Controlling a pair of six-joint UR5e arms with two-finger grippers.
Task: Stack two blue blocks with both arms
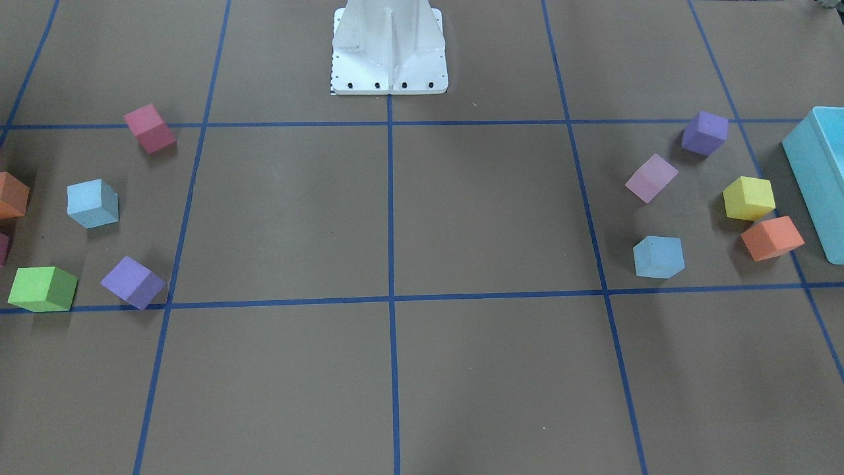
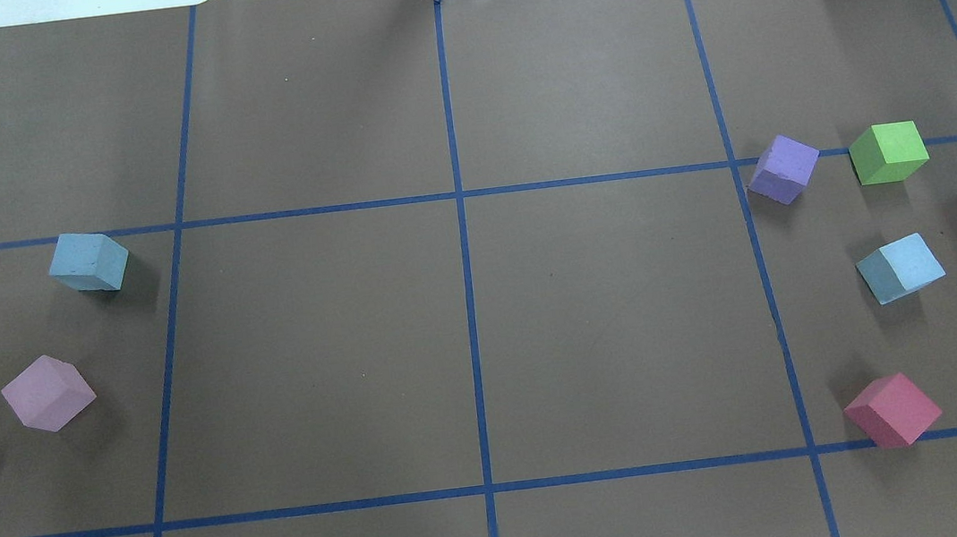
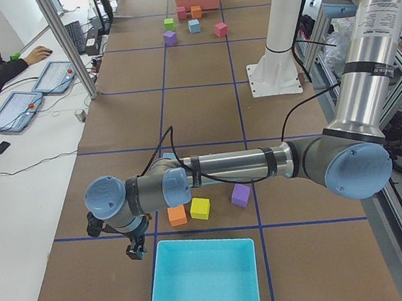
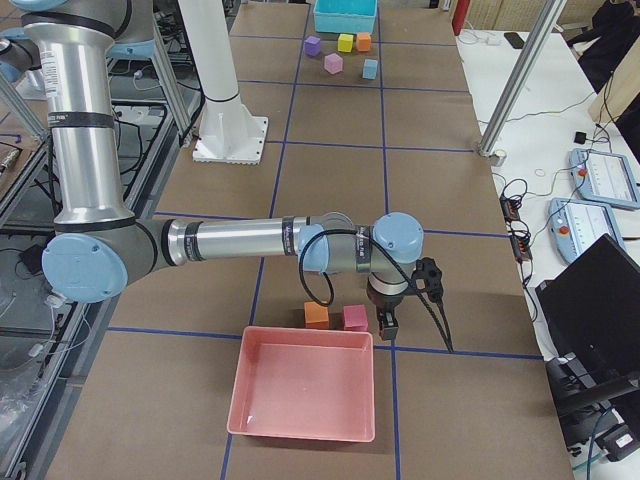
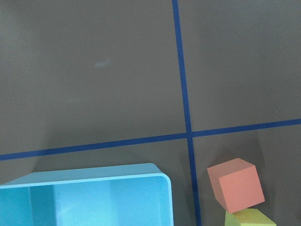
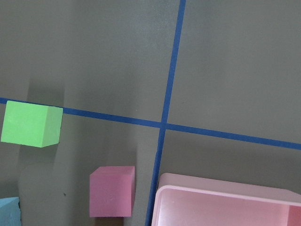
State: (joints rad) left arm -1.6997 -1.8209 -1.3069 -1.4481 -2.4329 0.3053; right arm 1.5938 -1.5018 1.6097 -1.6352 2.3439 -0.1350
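Two sky-blue blocks lie far apart on the table. One sits on my left side (image 2: 88, 261), also in the front view (image 1: 658, 256). The other sits on my right side (image 2: 900, 267), also in the front view (image 1: 93, 203); its corner shows in the right wrist view (image 6: 8, 212). My left gripper (image 3: 135, 250) hangs by the turquoise box's corner, away from its block. My right gripper (image 4: 388, 322) hangs by the pink tray's corner. Both show only in the side views, so I cannot tell whether they are open or shut. No fingers show in the wrist views.
A turquoise box (image 1: 821, 171) stands at my far left and a pink tray (image 4: 305, 390) at my far right. Purple, pink and orange cubes lie around each blue block, with a yellow one on the left and a green one on the right. The white pedestal (image 1: 389, 46) stands at the table's robot side.
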